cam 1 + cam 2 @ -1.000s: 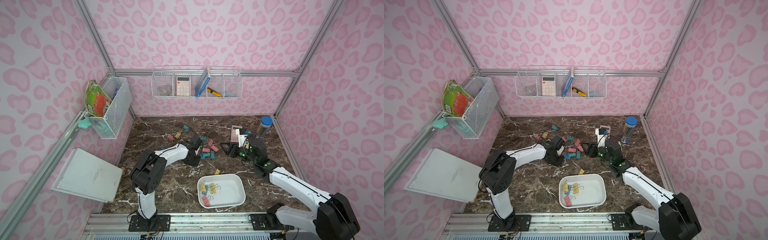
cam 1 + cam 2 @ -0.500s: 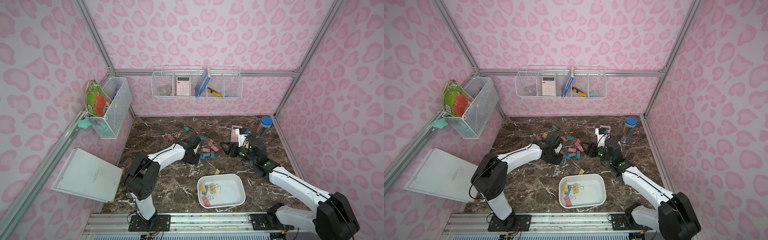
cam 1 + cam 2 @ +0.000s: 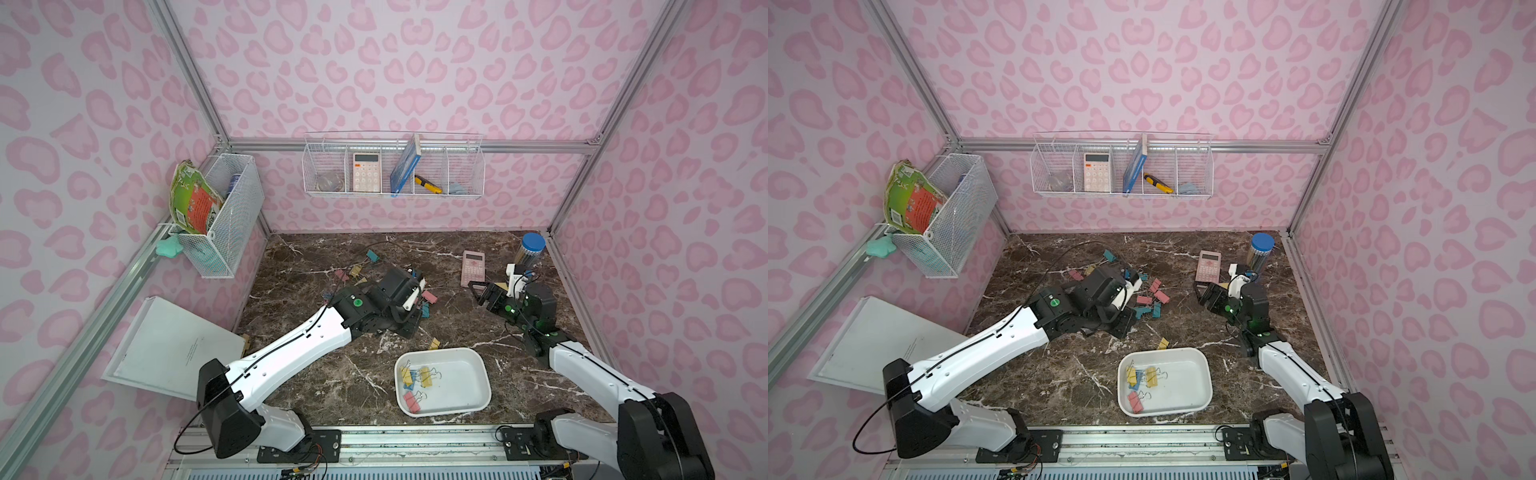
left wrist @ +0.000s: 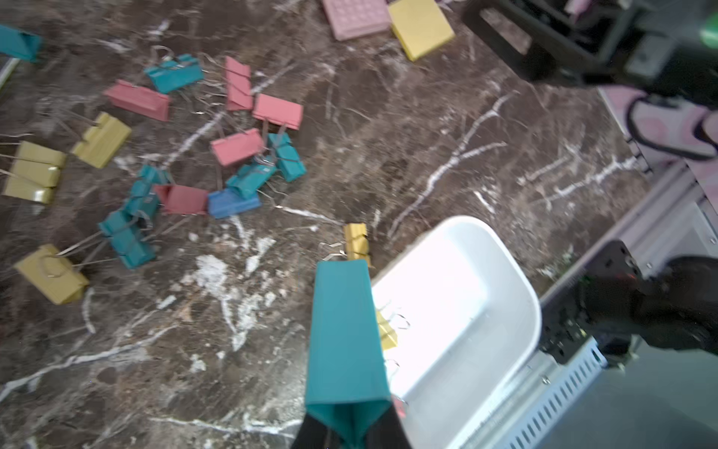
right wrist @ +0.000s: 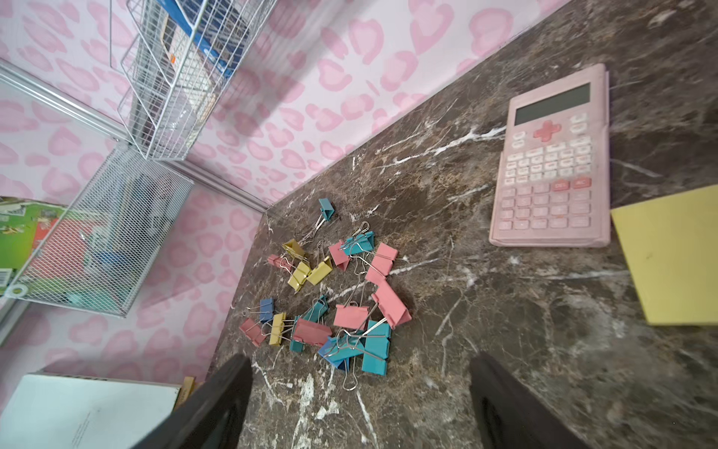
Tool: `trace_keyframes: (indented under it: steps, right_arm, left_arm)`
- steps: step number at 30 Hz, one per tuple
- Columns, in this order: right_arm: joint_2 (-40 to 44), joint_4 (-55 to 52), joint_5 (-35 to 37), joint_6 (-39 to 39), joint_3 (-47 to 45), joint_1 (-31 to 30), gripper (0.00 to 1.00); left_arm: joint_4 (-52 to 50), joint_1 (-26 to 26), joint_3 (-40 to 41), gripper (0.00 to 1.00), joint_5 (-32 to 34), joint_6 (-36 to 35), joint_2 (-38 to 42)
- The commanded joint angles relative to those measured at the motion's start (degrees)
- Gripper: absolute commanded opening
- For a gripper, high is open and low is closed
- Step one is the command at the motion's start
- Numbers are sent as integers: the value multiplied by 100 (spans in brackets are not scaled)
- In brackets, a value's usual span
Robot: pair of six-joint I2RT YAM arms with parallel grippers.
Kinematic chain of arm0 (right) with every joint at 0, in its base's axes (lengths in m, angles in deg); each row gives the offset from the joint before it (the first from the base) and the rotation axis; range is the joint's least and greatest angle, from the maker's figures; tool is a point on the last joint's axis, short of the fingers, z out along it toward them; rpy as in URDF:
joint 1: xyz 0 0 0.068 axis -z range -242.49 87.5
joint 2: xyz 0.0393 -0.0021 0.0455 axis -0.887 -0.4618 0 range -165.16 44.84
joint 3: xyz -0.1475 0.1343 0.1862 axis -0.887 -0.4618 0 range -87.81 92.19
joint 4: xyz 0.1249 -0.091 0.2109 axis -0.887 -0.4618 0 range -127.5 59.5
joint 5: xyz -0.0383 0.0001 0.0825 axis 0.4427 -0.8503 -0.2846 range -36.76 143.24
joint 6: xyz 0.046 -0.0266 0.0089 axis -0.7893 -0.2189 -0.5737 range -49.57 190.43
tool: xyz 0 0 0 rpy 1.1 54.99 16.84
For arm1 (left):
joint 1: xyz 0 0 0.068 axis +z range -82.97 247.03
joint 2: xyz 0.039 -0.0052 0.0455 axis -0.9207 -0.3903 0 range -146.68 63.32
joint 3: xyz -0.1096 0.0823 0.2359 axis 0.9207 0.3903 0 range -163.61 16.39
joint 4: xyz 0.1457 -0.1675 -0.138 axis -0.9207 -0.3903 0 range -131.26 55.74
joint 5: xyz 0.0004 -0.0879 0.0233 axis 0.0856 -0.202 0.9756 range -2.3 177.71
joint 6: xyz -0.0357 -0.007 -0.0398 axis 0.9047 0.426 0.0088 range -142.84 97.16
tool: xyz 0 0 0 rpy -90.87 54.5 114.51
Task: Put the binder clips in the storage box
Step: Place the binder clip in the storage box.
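Top view: storage box point(image 3: 461, 384) on the surface point(image 3: 353, 386) at the front, between both arms, a few binder clips point(image 3: 419, 376) inside
Left wrist view: left hand point(image 4: 351, 433) clamped on a teal binder clip point(image 4: 344, 334), the box rim just beside the clip's far end
Right wrist view: right hand point(image 5: 361, 404) agape, facing the loose pile point(image 5: 342, 311)

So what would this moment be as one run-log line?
left fingers: shut on teal binder clip | right fingers: open, empty | storage box: holds few clips | other binder clips: loose heap outside

left gripper point(image 4: 347, 437) cut off at the edge, its teal binder clip point(image 4: 344, 334) blurred (whole view soft), sticky-note pad point(image 5: 676, 264) cropped
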State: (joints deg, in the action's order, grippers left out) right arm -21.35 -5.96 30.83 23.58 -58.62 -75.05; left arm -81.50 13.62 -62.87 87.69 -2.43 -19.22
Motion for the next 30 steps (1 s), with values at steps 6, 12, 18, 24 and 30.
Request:
trace_keyframes:
  steps: [6,12,18,24,30]
  right_arm:
    - [323,-39,-241,-101,-62,78,90]
    - [416,-35,-360,-109,-105,65,89]
    - [494,-651,180,615,192,-517,88]
    - [-255,-1410,809,1268,1155,-1487,87]
    - [-1619,-1990,1091,672,2074,-2019,78]
  left_arm:
    - [-518,-1114,-56,4,1280,1396,-1317]
    - [-118,-1113,9,10,1429,1607,-1936]
    - [423,-1115,284,28,1363,1607,-1640]
    - [274,-1028,187,40,1890,1104,-444]
    - [-110,515,375,45,1542,296,1029]
